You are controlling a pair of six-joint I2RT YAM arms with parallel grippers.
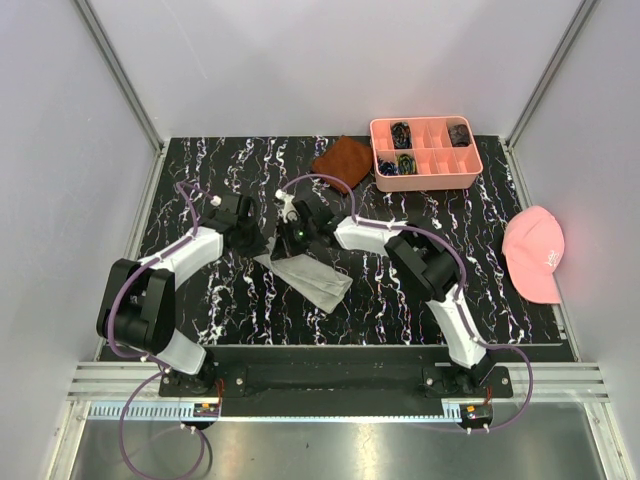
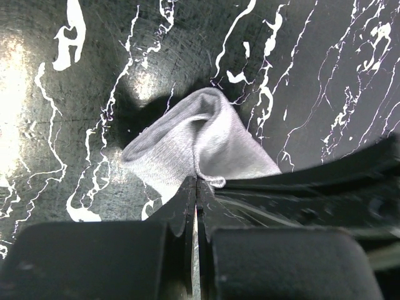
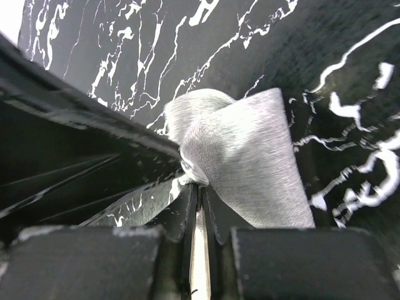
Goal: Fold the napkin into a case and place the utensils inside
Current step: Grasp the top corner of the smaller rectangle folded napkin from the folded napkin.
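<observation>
The light grey napkin (image 1: pixel 312 276) lies as a narrow layered strip, the case, slanting across the middle of the dark marbled table. My left gripper (image 1: pixel 258 245) is at the strip's upper left end. In the left wrist view that gripper (image 2: pixel 198 181) is shut on a raised fold of the napkin (image 2: pixel 190 142). My right gripper (image 1: pixel 297 243) sits close beside it. In the right wrist view it (image 3: pixel 201 186) is shut on a bunched edge of the napkin (image 3: pixel 253 150). The utensils are out of view.
A rust-brown cloth (image 1: pixel 343 160) lies at the back. To its right stands a pink compartment tray (image 1: pixel 380 150) holding small dark items. A pink cap (image 1: pixel 535 255) rests at the right edge. Each wrist view shows the other gripper's dark body (image 2: pixel 325 181) close alongside.
</observation>
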